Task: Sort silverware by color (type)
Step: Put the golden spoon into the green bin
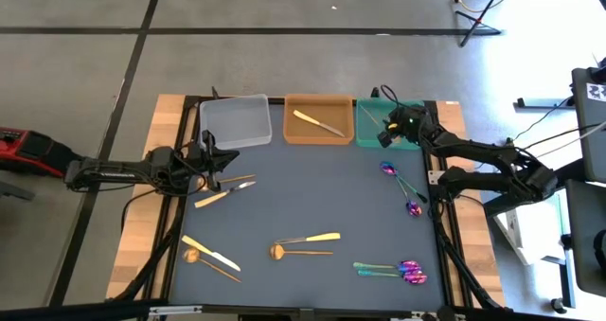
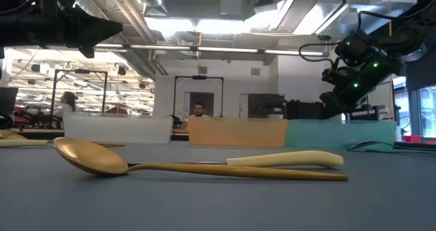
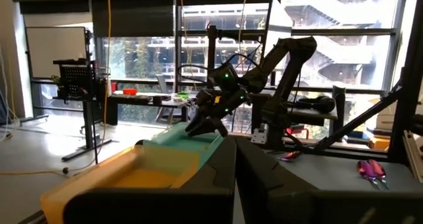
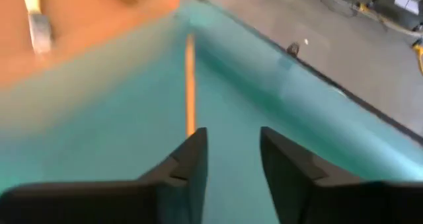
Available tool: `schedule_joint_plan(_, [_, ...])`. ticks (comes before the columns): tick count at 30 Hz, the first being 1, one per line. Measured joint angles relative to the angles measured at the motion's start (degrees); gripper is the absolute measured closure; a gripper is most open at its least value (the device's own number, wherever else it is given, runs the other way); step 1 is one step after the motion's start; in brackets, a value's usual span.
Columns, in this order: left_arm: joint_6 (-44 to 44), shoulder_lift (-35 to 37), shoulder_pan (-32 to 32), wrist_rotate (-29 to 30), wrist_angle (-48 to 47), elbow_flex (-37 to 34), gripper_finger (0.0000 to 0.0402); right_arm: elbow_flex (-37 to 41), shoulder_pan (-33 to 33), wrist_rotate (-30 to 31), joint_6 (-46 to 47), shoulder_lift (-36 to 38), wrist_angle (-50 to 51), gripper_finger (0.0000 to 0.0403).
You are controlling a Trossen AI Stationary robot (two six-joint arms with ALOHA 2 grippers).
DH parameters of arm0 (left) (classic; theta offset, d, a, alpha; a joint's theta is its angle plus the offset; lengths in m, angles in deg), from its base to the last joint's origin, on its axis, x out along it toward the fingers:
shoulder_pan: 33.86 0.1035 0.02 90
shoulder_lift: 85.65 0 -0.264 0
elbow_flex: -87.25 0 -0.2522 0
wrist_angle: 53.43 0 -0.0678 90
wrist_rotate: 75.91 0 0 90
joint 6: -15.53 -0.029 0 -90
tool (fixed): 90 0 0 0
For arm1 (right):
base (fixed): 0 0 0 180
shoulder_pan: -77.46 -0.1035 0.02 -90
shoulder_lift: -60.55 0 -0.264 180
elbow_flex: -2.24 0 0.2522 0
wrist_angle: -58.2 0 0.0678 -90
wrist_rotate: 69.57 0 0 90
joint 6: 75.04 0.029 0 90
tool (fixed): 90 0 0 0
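While the left gripper (image 1: 210,160) hung clenched on nothing above the bench's left side, the silverware lay scattered over the dark mat. Along the near edge sat two iridescent purple-teal spoons (image 1: 405,271) toward the right corner, and toward the left corner a pale gold knife (image 1: 210,253) crossed beside a copper-gold spoon (image 1: 197,258). Mid-bench, a second copper-gold spoon (image 1: 298,252) rested just beside a pale gold handle (image 1: 312,237) (the low view showed the pair close up, the spoon (image 2: 170,164) in front). Farther back on the left, just beside the left gripper, lay a pale gold piece (image 1: 213,198) and a slim darker one (image 1: 239,183). On the right, two more purple-teal spoons (image 1: 402,188) lay near the bench's right edge.

At the far edge stood three trays in a row: a clear tray (image 1: 235,122), an orange tray (image 1: 319,119) holding a pale gold knife (image 1: 317,123), and a teal tray (image 1: 371,130). The right gripper (image 1: 393,130) hovered over the teal tray, its fingers (image 4: 188,161) parted and grasping nothing, with a slim utensil (image 4: 190,92) lying on the tray floor just ahead of them.
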Motion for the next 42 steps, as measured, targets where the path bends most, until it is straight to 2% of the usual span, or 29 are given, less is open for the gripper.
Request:
schedule_joint_plan(2, [0.86,-0.01,0.00,1.20,-0.25,0.00,0.0394,0.00,-0.07,-4.53,1.44,0.53,-1.64,0.0245])
schedule_joint_plan(6, [1.01,-0.25,0.00,4.07,-3.23,0.01,0.0364,-0.02,-1.33,-20.76,5.53,2.65,-9.64,0.0216])
schedule_joint_plan(9, [-0.02,-1.75,0.00,5.15,-3.79,0.42,0.0334,-0.02,-6.06,-25.27,7.72,3.94,-16.41,0.0209])
schedule_joint_plan(12, [-0.22,-4.08,0.00,6.07,-7.34,3.61,0.0303,-0.04,-12.82,-24.99,7.33,4.24,-22.82,0.0208])
schedule_joint_plan(15, [2.64,-7.73,-0.02,6.01,-15.21,7.82,0.0282,-0.04,-19.13,-23.24,6.55,4.18,-27.28,0.0208])
schedule_joint_plan(23, [14.32,-22.55,-0.02,4.61,-42.84,21.10,0.0280,-0.07,-30.26,-19.54,3.70,3.94,-31.74,0.0207])
schedule_joint_plan(28, [20.38,-32.30,-0.02,1.59,-54.49,25.79,0.0281,-0.07,-32.46,-19.51,2.39,3.94,-31.62,0.0207])
schedule_joint_plan(34, [26.52,-42.88,-0.01,-2.74,-58.30,25.98,0.0281,-0.07,-32.28,-18.96,2.45,3.91,-29.68,0.0207])
schedule_joint_plan(42, [28.32,-52.76,0.01,-2.86,-60.58,25.98,0.0281,-0.07,-32.26,-17.08,2.36,2.84,-29.70,0.0207])
